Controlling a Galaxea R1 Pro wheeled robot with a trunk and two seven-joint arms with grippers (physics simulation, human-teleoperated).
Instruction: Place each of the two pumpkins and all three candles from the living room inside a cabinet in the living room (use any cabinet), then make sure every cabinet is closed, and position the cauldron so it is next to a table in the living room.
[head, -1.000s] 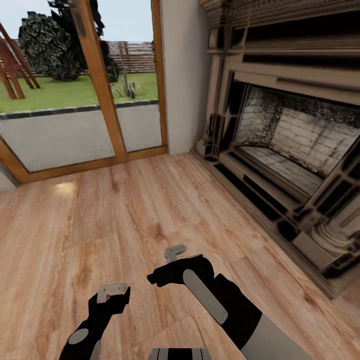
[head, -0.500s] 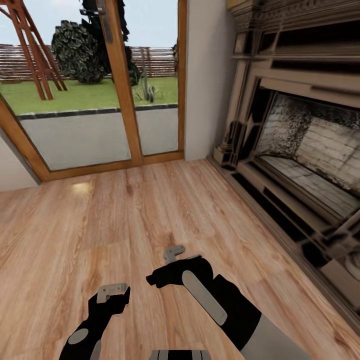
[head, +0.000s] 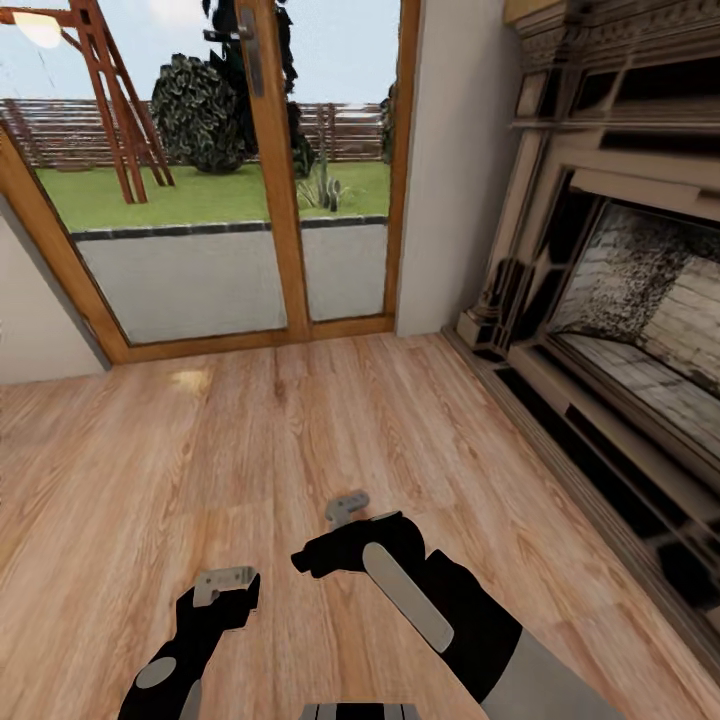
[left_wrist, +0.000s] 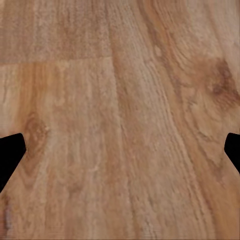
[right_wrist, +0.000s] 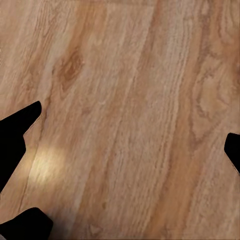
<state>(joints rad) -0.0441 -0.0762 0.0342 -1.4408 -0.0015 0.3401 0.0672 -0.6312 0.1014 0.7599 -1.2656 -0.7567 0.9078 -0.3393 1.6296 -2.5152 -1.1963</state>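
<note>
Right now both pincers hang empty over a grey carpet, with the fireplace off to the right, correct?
Not quite. The floor is light wood plank, not grey carpet, as the head view shows. The rest holds: left pincer and right pincer hang empty, with the fireplace on the right.

**Both arms held low, grippers empty**

The robot's two arms reach forward from six o'clock in the head view. The left gripper (head: 225, 580) sits at about seven o'clock on a black forearm, pale fingertips level. The right gripper (head: 347, 505) lies just past centre toward six o'clock, on a thicker black arm with a grey strip and a grey upper section. In both wrist views the dark fingers (left_wrist: 10, 152) (right_wrist: 17, 127) stand wide apart, holding nothing.
</note>
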